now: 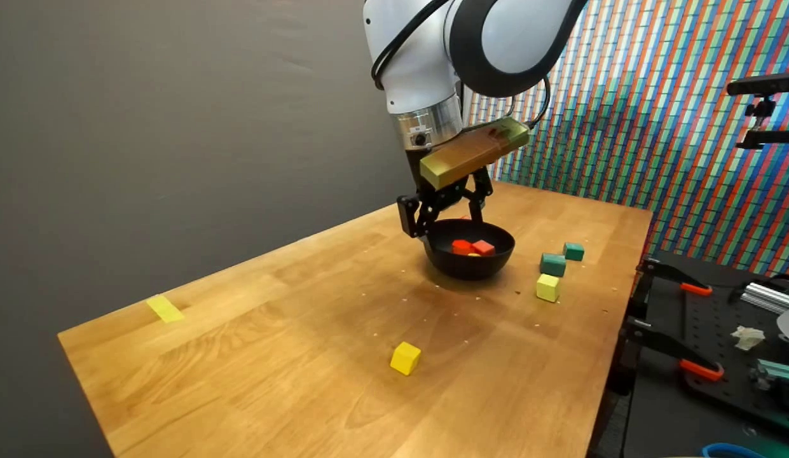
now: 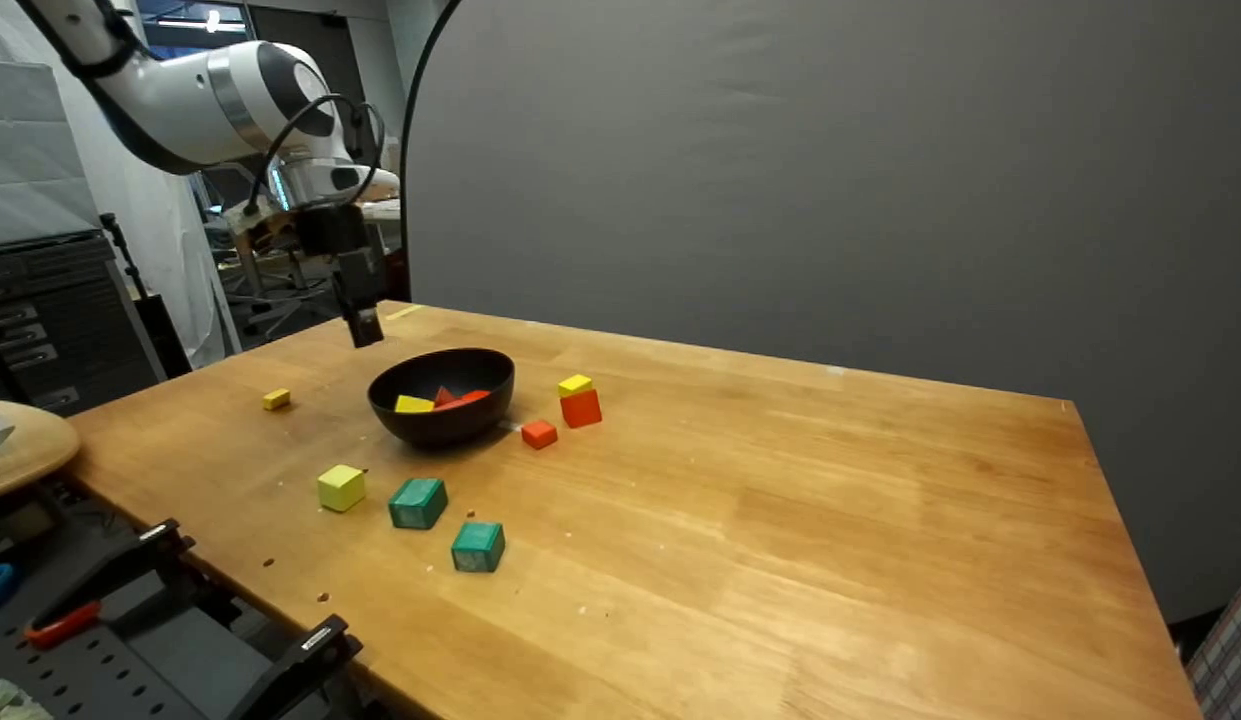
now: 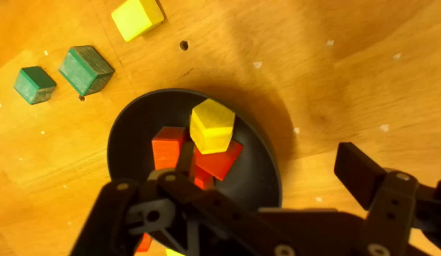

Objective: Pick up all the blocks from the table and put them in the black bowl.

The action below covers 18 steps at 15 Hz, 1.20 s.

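Observation:
The black bowl (image 1: 467, 267) stands upright on the wooden table (image 1: 273, 356). Inside it, the wrist view shows a yellow block (image 3: 213, 126) resting on red blocks (image 3: 218, 160). My gripper (image 3: 273, 165) is open, nothing between its fingers; one finger reaches over the bowl's inside, the other hangs outside its rim. On the table lie two green blocks (image 2: 418, 503), a pale yellow block (image 2: 341, 487) and a yellow block (image 1: 405, 358). Past the bowl are a small red block (image 2: 539, 433), a larger red block (image 2: 581, 408) and a yellow block (image 2: 575, 384), mostly hidden in an exterior view.
A flat pale-yellow strip (image 1: 165, 308) lies near the table's far edge. Black clamps with orange tips (image 1: 696, 289) line one side of the table, over a dark bench. Beside that edge is a round wooden disc (image 2: 25, 455). A grey wall borders the table's back.

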Tool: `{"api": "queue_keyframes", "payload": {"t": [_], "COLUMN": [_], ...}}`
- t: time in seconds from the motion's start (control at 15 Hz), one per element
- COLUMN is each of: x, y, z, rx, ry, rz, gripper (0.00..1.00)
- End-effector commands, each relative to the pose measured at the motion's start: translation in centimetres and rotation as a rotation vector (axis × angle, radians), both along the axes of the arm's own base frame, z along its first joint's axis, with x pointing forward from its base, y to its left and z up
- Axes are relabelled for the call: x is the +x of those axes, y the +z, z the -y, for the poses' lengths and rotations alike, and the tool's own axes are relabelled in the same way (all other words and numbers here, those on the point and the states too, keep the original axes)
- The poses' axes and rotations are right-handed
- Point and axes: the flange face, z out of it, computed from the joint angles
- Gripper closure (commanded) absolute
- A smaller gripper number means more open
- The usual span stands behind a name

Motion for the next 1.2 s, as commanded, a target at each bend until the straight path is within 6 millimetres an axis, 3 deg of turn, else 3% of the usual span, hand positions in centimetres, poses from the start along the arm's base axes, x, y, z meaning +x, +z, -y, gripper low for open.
{"api": "queue_keyframes", "payload": {"t": [0.0, 0.13, 0.27, 0.33, 0.47, 0.53, 0.67, 1.13], "x": [-4.4, -5.8, -5.0, -4.9, -4.8, -4.7, -4.3, -2.9], "y": [4.1, 5.2, 5.6, 4.6, 5.1, 4.5, 3.9, -2.3], "z": [-1.7, -1.9, -1.4, -2.7, -2.1, -2.2, -2.9, -8.6], "rx": [0.011, 0.024, 0.059, 0.037, 0.054, 0.130, 0.176, 0.446], "ry": [0.196, 0.292, 0.385, 0.295, 0.341, 0.462, 0.525, 0.755], "rz": [0.016, 0.038, 0.053, 0.025, 0.033, 0.062, 0.127, 0.234], "gripper": [0.00, 0.00, 0.00, 0.00, 0.00, 0.00, 0.00, 0.00]}}
